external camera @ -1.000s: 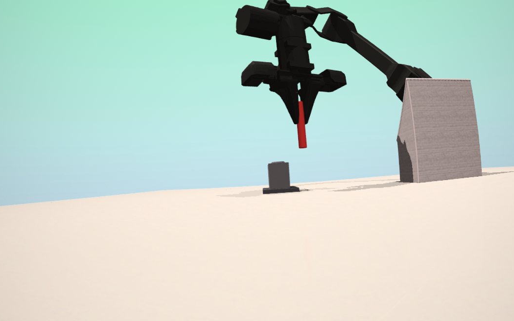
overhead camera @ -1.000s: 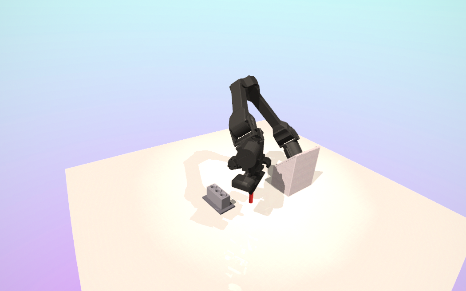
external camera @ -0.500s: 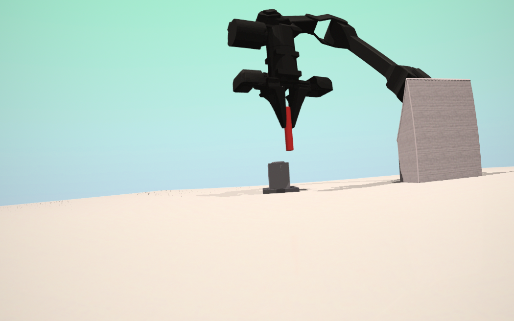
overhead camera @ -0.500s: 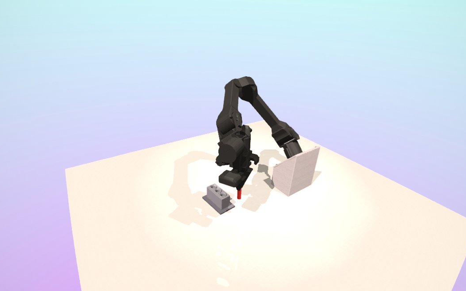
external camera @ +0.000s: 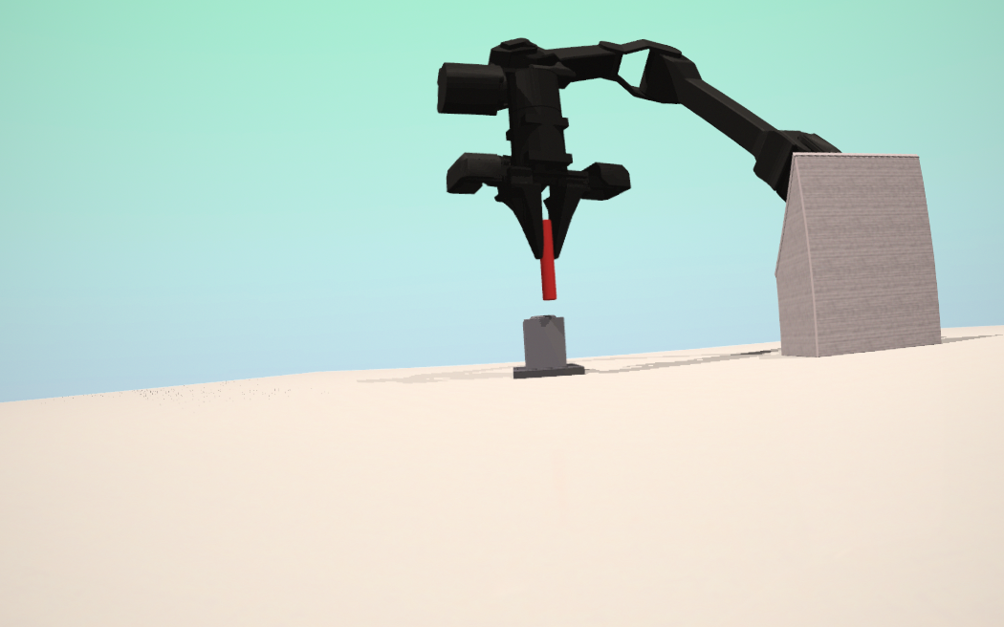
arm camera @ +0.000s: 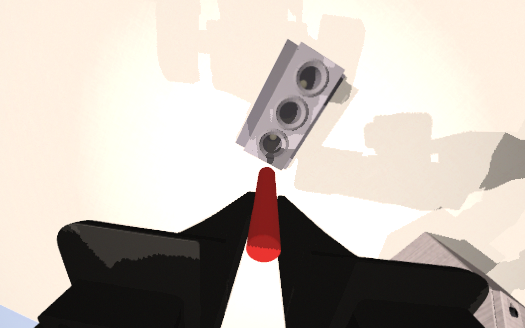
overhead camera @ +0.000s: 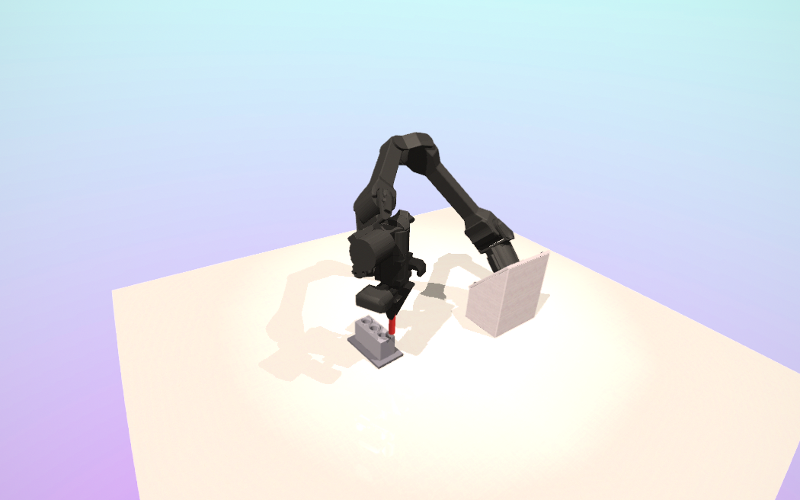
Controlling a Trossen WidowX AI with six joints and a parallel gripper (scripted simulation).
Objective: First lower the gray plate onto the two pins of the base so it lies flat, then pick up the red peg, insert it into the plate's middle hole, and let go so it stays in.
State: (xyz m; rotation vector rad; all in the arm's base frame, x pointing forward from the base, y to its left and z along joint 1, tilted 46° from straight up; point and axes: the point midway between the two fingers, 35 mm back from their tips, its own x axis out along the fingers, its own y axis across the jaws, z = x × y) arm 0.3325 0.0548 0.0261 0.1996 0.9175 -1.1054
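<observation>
My gripper (overhead camera: 392,316) (external camera: 547,255) (arm camera: 265,200) is shut on the red peg (overhead camera: 392,325) (external camera: 548,276) (arm camera: 266,215), which points down, tilted slightly in the exterior view. Its lower end is above plate height, with a gap below it in that view. In the wrist view this end appears just short of the plate's near end. The gray plate (overhead camera: 372,341) (external camera: 544,343) (arm camera: 285,87), a thick block with three holes in its top, sits upright and level on the dark flat base (overhead camera: 387,360) (external camera: 548,372). Something pale shows inside both end holes; the middle hole looks empty. The pins are otherwise hidden.
A pale, wood-grained box with a slanted top (overhead camera: 517,298) (external camera: 868,257) (arm camera: 483,300) stands to the right of the plate, beside the arm's mount. The arm arches above the pale table (overhead camera: 514,422) (external camera: 490,499), and its shadows fall around the plate.
</observation>
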